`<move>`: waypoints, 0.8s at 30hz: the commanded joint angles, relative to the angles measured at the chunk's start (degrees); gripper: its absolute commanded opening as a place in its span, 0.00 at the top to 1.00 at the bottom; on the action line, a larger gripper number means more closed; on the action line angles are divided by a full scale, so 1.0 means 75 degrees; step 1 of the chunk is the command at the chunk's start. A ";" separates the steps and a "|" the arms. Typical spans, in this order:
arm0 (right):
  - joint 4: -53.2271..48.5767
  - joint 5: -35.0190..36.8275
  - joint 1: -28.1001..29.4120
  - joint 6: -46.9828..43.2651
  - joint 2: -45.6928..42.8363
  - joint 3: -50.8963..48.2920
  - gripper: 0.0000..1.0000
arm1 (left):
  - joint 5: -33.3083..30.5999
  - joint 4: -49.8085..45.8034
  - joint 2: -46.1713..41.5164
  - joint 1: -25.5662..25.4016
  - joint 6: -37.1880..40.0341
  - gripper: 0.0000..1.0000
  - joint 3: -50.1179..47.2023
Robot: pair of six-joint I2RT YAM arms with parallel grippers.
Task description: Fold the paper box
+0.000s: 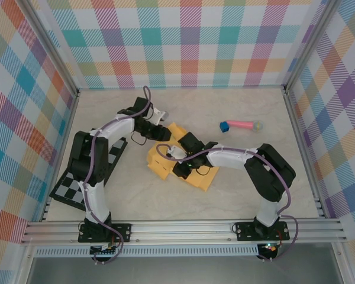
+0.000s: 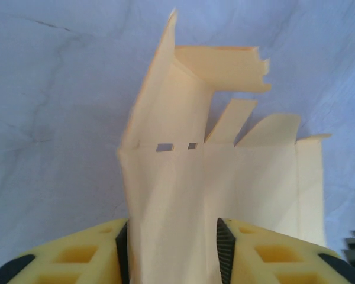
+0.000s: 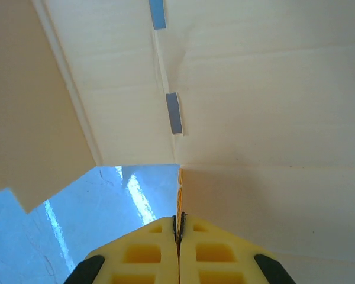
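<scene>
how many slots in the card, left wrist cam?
2. Both on the horizontal crease of the paper box: left slot, right slot beside it. More may be hidden by folds.

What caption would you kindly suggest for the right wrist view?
Right claw pinched shut on an edge of the yellow-orange paper box.
</scene>
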 commanded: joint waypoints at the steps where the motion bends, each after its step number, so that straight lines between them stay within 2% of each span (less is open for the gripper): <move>1: 0.0864 -0.0373 -0.0091 0.0489 0.0078 -0.0151 0.96 | 0.0635 0.0143 -0.0914 0.0414 -0.0414 0.55 -0.0032; 5: 0.1481 -0.0385 -0.0212 0.0828 0.0055 -0.0358 0.96 | 0.0258 0.0661 -0.2061 0.0853 -0.0944 0.52 -0.0808; 6: 0.1589 -0.0401 -0.0235 0.0900 0.0041 -0.0388 0.96 | 0.0011 0.0942 -0.2369 0.0983 -0.1188 0.37 -0.1104; 7: 0.1716 -0.0360 -0.0253 0.0972 0.0019 -0.0433 0.96 | -0.0366 0.1251 -0.2775 0.1142 -0.1445 0.33 -0.1485; 11: 0.2428 -0.0128 -0.0378 0.1548 -0.0163 -0.0786 0.96 | -0.1817 0.2333 -0.4194 0.1734 -0.2392 0.26 -0.3016; 13: 0.2926 -0.0161 -0.0439 0.1947 -0.0244 -0.1004 0.96 | -0.2034 0.2978 -0.4717 0.1780 -0.3066 0.25 -0.3885; 16: 0.3637 -0.0034 -0.0441 0.2601 -0.0287 -0.1268 0.96 | -0.1695 0.4127 -0.5066 0.1750 -0.4270 0.26 -0.5141; 18: 0.3861 0.0320 -0.0440 0.3015 -0.0319 -0.1370 0.96 | -0.1702 0.4673 -0.5253 0.1649 -0.4711 0.27 -0.5780; 21: 0.4126 0.0656 -0.0440 0.3410 -0.0393 -0.1479 0.95 | -0.1762 0.4928 -0.5606 0.1266 -0.4533 0.28 -0.6294; 24: 0.4155 0.0868 -0.0439 0.3571 -0.0433 -0.1470 0.93 | -0.2087 0.5308 -0.5696 0.0456 -0.4375 0.28 -0.6564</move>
